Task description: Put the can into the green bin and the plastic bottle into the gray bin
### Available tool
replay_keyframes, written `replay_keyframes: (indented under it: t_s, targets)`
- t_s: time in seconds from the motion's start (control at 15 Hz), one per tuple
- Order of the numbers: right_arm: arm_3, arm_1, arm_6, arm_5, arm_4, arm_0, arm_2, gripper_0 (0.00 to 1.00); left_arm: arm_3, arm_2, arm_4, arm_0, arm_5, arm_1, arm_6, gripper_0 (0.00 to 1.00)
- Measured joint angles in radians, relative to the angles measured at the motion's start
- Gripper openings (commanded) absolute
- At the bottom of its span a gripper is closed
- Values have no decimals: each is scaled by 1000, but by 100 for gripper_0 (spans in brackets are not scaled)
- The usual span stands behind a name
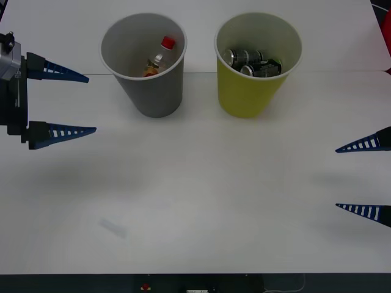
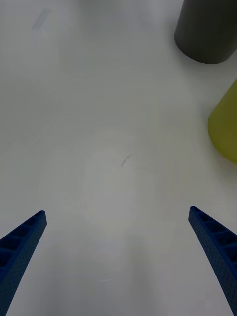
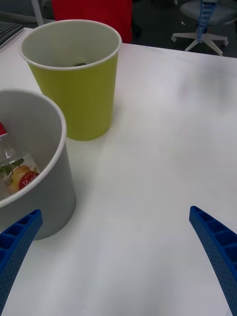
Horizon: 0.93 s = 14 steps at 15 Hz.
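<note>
The gray bin (image 1: 145,79) stands at the back of the table and holds the plastic bottle (image 1: 160,56), red cap up. Right of it, the green bin (image 1: 255,82) holds dark cans (image 1: 252,61). My left gripper (image 1: 91,104) hovers open at the table's left side, level with the gray bin and apart from it. In the left wrist view the gray bin (image 3: 37,197) with the bottle (image 3: 17,170) is close, the green bin (image 3: 79,94) behind it. My right gripper (image 1: 335,178) is open at the right edge, nothing between its fingers; its wrist view shows both bins' bases (image 2: 207,34) (image 2: 226,126).
The white table (image 1: 201,201) stretches wide in front of the bins. A faint smudge (image 1: 113,227) lies on it near the front left. Beyond the table's right edge are a red object (image 3: 94,12) and an office chair (image 3: 205,19).
</note>
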Motion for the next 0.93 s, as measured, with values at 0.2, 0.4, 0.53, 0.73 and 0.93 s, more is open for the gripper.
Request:
replay_keyframes:
  t_s: [0.2, 0.4, 0.53, 0.73, 0.93]
  targets:
    - [0, 0, 0, 0, 0, 0, 0, 100, -8, 12, 26, 109, 0, 17, -175, 100]
    - [0, 0, 0, 0, 0, 0, 0, 100, -10, 12, 62, 205, -2, 42, -294, 100]
    - [0, 0, 0, 0, 0, 0, 0, 100, -10, 12, 85, 250, -10, 60, -323, 100]
    - [0, 0, 0, 0, 0, 0, 0, 100, -10, 17, 119, 295, -15, 63, -343, 100]
    - [0, 0, 0, 0, 0, 0, 0, 100, -14, 26, 142, 335, -14, 63, -388, 100]
